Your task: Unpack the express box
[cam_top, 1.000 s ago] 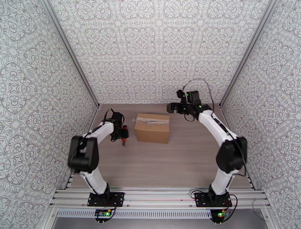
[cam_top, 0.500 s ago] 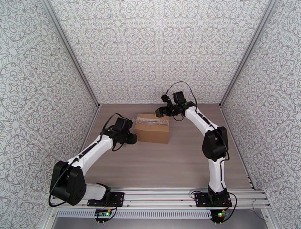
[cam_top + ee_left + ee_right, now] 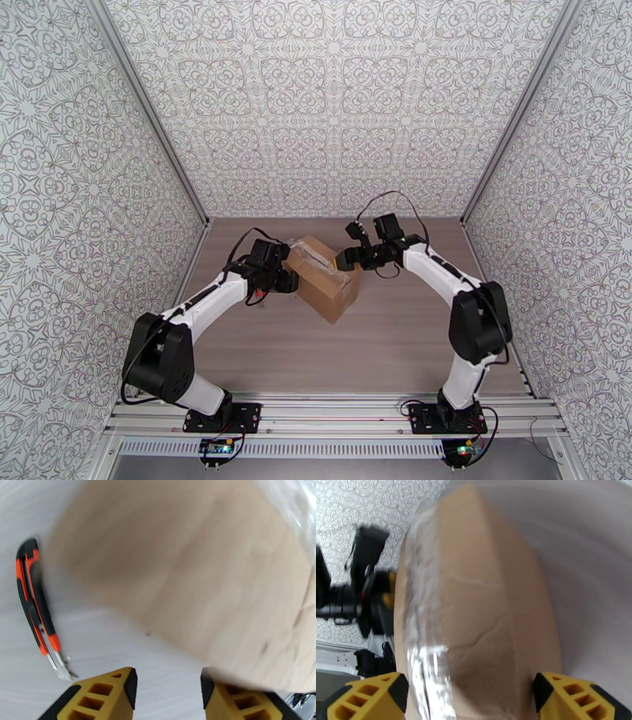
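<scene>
Two grippers attend the small brown corrugated cardboard express box (image 3: 325, 280), which lies skewed on the grey wood-grain table (image 3: 379, 347). Left gripper (image 3: 169, 681): jaws apart, nothing between them, close against the box's side. Right gripper (image 3: 468, 685): jaws wide astride the taped end; whether they clamp it cannot be determined. Orange-and-black utility knife (image 3: 35, 606) lies near the box.

Box (image 3: 324, 276) on the tabletop (image 3: 379, 347), between left end effector (image 3: 286, 278) and right end effector (image 3: 345, 259); knife (image 3: 37, 606) to its left.
</scene>
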